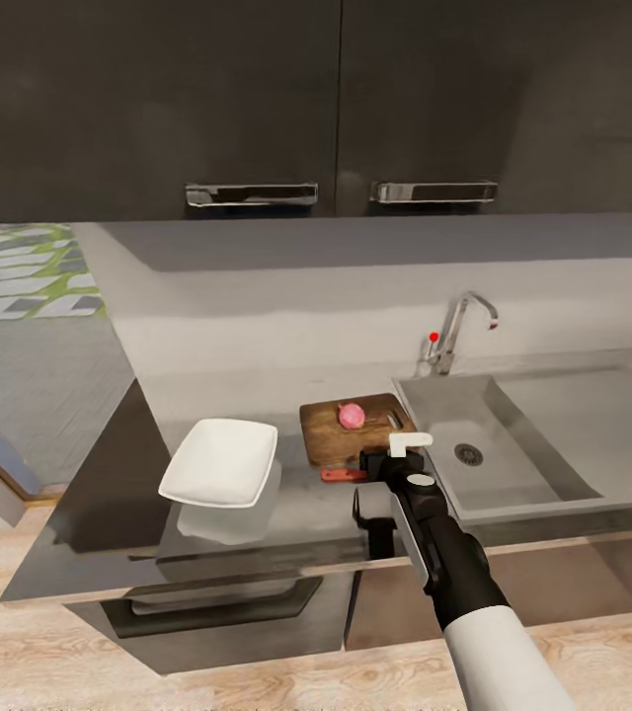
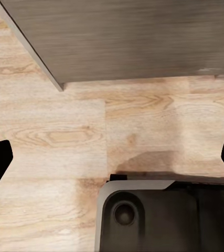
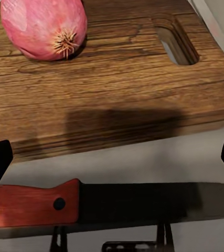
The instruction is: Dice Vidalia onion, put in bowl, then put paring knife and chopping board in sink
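Light grey countertop [image 1: 109, 513] carried the board [image 1: 331, 439]; the right gripper [image 1: 387, 472], fingers spread, half hid the knife [image 1: 341, 475].

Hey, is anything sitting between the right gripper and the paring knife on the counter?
Nothing visible. The right gripper hangs open over the paring knife, which lies flat on the countertop beside the near edge of the chopping board. The onion rests farther back on the board, out of the path.
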Robot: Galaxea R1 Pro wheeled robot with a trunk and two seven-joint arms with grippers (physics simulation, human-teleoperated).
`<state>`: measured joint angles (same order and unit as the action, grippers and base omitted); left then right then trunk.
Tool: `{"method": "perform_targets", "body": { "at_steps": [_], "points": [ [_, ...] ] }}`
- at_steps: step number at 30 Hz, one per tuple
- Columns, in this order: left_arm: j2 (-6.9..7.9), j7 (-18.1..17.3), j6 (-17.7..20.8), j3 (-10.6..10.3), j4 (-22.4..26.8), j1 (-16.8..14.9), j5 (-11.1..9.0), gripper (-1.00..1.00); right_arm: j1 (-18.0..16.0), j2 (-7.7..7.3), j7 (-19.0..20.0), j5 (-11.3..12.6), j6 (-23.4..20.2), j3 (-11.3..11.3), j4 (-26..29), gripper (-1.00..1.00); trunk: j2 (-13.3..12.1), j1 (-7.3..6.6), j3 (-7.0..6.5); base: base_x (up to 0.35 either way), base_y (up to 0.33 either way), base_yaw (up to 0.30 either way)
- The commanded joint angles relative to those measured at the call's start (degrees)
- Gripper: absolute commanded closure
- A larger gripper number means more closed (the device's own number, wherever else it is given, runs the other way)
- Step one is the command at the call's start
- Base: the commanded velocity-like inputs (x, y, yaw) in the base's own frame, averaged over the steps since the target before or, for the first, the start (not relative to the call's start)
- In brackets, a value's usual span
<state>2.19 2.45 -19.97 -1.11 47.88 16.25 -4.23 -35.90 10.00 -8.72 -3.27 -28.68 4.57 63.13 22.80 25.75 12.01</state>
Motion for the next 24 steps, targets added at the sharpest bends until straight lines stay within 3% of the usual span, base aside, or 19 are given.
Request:
{"method": "perform_targets", "body": {
  "at_steps": [1, 24],
  "points": [
    [0.04, 0.10, -0.08, -0.12, 0.07, 0.01, -0.43, -1.00, -0.04, 0.00, -0.15, -0.34, -0.41, 0.09, 0.06, -1.00, 0.11, 0.04, 0.20, 0.075, 0.000, 0.000],
    [0.08, 0.10, -0.09, -0.12, 0.03, 0.01, -0.43, -1.00, -0.04, 0.00, -0.15, -0.34, -0.36, 0.09, 0.06, -1.00, 0.11, 0.04, 2.19, 0.037, 0.000, 0.000]
  ]
}}
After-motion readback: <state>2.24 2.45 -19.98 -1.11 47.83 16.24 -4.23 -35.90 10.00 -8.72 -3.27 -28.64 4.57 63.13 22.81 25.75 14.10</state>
